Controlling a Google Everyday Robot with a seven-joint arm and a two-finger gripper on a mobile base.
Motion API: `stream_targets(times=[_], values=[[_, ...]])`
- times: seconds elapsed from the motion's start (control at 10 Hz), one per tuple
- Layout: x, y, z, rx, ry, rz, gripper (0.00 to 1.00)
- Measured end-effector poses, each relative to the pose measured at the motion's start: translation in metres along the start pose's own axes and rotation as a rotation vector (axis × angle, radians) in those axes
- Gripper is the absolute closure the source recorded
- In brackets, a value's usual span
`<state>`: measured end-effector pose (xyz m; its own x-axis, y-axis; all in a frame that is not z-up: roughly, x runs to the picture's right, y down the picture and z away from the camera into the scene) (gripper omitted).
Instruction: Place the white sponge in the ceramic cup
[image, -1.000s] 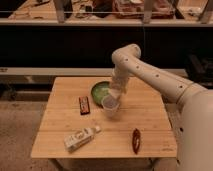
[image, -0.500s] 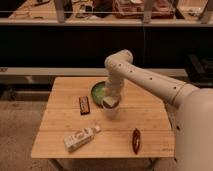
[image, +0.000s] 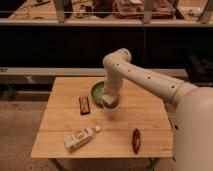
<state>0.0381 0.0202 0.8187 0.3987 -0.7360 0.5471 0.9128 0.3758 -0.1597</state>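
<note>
Just above upright ceramic cup (image: 110, 107): hand (image: 109, 99).

Robot body, camera view: arm (image: 150, 80) w/ smooth off-white tubular shell, rounded elbow joint at top, small dark dots (fastener holes or similar) along the upper link. Link widens toward a bulky white rounded body section (image: 195, 130) at right edge. Gripper (image: 110, 98) at the arm's lower end, over table centre; wrist housing pale, w/ darker grey detail. No cables or markings discernible.
</note>
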Motion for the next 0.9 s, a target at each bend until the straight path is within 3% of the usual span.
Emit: stream_targets(times=[0.9], values=[[-0.004,0.028,-0.027,-0.006,0.032,0.009,0.20]])
